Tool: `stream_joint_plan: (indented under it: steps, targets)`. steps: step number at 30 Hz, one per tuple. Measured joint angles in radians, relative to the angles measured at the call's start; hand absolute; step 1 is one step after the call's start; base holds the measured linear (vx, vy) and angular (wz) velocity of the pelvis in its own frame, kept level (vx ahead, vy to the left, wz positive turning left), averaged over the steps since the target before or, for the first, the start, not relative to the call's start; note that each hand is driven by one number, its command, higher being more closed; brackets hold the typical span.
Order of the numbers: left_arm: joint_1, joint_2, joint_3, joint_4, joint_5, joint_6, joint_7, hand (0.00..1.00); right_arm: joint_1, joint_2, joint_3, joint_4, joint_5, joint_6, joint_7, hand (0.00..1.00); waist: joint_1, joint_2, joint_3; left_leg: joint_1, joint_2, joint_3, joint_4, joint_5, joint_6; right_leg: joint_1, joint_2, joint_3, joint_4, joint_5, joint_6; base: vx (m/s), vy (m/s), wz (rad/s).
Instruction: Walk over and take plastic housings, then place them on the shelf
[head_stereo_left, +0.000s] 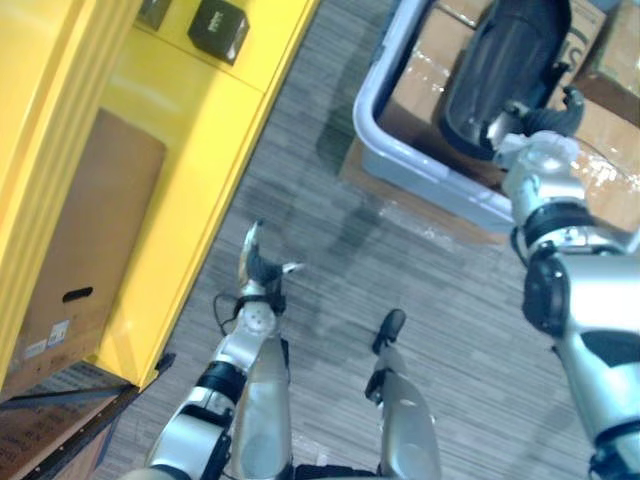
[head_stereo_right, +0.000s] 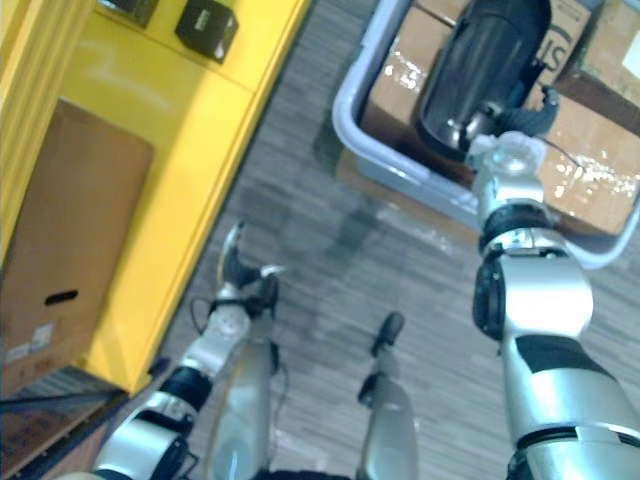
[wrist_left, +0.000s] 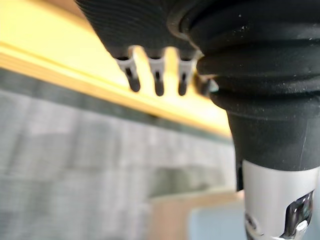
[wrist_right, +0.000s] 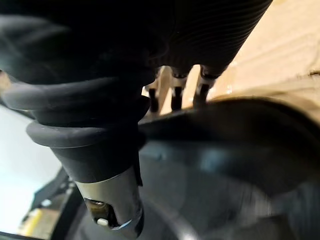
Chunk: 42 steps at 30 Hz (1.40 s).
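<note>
The right hand sits at the near end of a large, black, glossy, oval plastic housing, touching its rim. I cannot tell whether the hand has a grip on it. The housing lies across brown cardboard boxes that sit inside a pale grey plastic tray with rounded corners. The tray stands on brown cardboard over the grey striped carpet floor.

The left hand hangs low over that floor, well apart from the tray. Its fingers are relaxed and loosely straight, and it holds nothing. Just beside it stands a bright yellow shelf unit. A small black box rests on the shelf's upper surface, and a flat brown cardboard carton stands in its lower bay.
</note>
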Motion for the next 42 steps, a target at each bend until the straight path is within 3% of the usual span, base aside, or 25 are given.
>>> stream_joint_plan:
  steps: [2,5,11,19,27,34,42]
  targets:
    - [-0.011,-0.022,-0.028,-0.069,-0.011,-0.010,-0.010,0.00,-0.007,-0.059,0.011,0.011,-0.039,0.012,0.018,1.00,0.002,0.018,0.010,0.001,-0.001,-0.018,-0.036,0.027,-0.002,-0.001,0.003,-0.018,-0.003,-0.003,0.002,-0.02,-0.003,0.20]
    - [-0.022,-0.037,-0.063,-0.125,-0.040,-0.018,-0.040,0.00,-0.018,-0.112,0.011,0.046,-0.089,0.032,0.036,1.00,0.018,0.019,0.011,0.001,-0.001,-0.031,-0.066,0.051,-0.009,-0.003,0.005,-0.035,-0.004,-0.032,0.015,-0.01,-0.013,0.14]
    - [0.010,-0.048,-0.085,-0.220,-0.079,-0.019,-0.091,0.00,-0.011,-0.142,0.009,0.097,-0.173,0.081,0.101,1.00,0.030,0.019,0.011,0.001,0.002,-0.059,-0.083,0.065,-0.013,0.003,0.014,-0.052,-0.004,-0.045,0.015,0.00,-0.010,0.08]
    - [0.044,-0.047,-0.061,-0.298,-0.110,-0.018,-0.104,0.00,0.031,-0.173,0.011,0.097,-0.292,0.082,0.119,1.00,0.045,0.019,0.011,0.000,0.001,-0.073,-0.108,0.081,-0.015,0.003,0.014,-0.067,0.000,-0.052,0.021,0.00,0.018,0.05]
    - [0.014,0.014,0.026,-0.301,-0.112,-0.017,-0.046,0.00,0.121,-0.171,0.054,-0.019,-0.450,0.093,0.019,1.00,0.043,0.019,0.011,0.001,0.005,-0.047,-0.114,0.086,-0.014,-0.018,0.011,-0.040,0.000,-0.049,0.023,0.01,0.032,-0.08]
    - [-0.174,0.131,0.134,-0.300,-0.105,-0.017,0.013,0.00,0.162,-0.168,0.056,-0.179,-0.550,0.110,-0.058,1.00,0.004,0.019,0.011,0.006,0.011,-0.018,-0.115,0.088,-0.012,-0.034,0.010,-0.010,-0.006,-0.038,0.023,0.01,0.031,-0.12]
    - [-0.352,0.200,0.133,-0.274,-0.092,-0.014,0.014,0.00,0.151,-0.121,0.059,-0.294,-0.589,0.109,-0.098,1.00,-0.022,0.019,0.011,0.037,0.018,0.004,-0.120,0.088,-0.012,-0.028,0.010,0.019,-0.006,-0.030,0.022,0.01,0.025,-0.11]
